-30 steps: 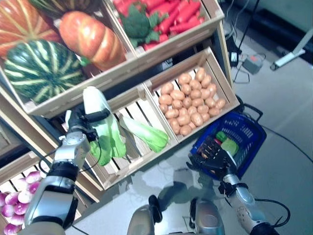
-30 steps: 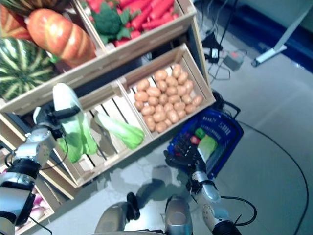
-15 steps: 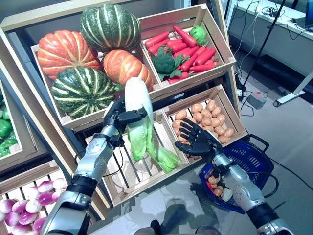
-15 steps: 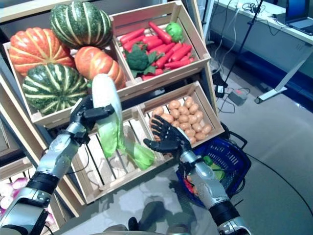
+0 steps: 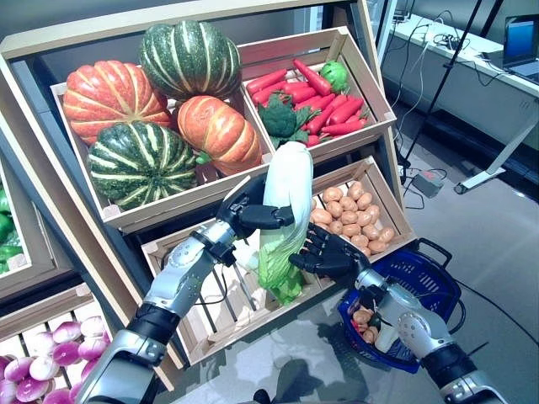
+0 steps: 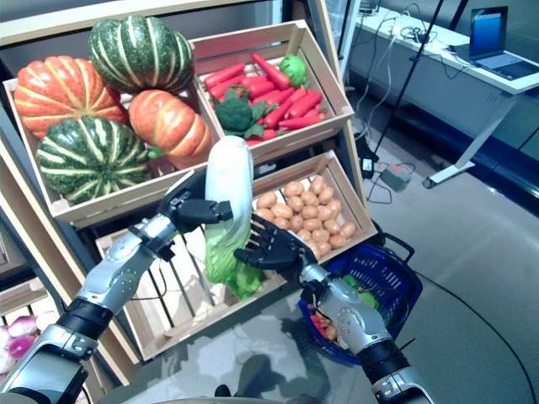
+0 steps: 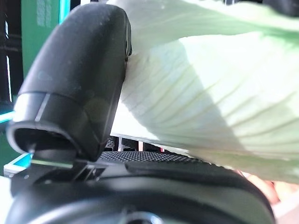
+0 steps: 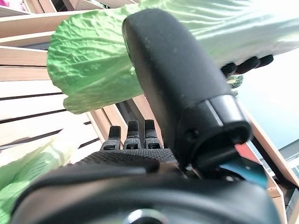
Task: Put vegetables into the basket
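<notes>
Left hand point(image 5: 246, 215) is gripping a napa cabbage point(image 5: 285, 195), fingers and thumb curled round its white stem end, and is holding it upright in the air in front of the wooden shelf point(image 5: 354, 139), leafy green end hanging down. Left wrist view confirms the thumb pressed against the pale ribbed leaf.

Right hand point(image 5: 328, 252) is sitting just right of the cabbage's lower half, fingers spread and reaching toward the leaves. Its wrist view shows the thumb lying across the leaf with the fingers extended beyond; contact looks light, not a closed grip. Reads as a handover from left to right in progress.

Blue basket point(image 5: 438, 278) is standing on the floor at the near right, below the right forearm, already holding a few small vegetables. Potato crate point(image 5: 370, 181) is directly behind the hands; a second leafy cabbage point(image 6: 240, 282) is lying in the slatted crate point(image 5: 210, 324) below.

To do this step well:
- Right hand should be closing around the firm stem section rather than the loose leaves, which would likely tear or slip.
- Left hand should be holding on until the right grip looks secure.
- The cabbage is long relative to the basket, so lowering it leaf-end first and tilted seems safest.
</notes>
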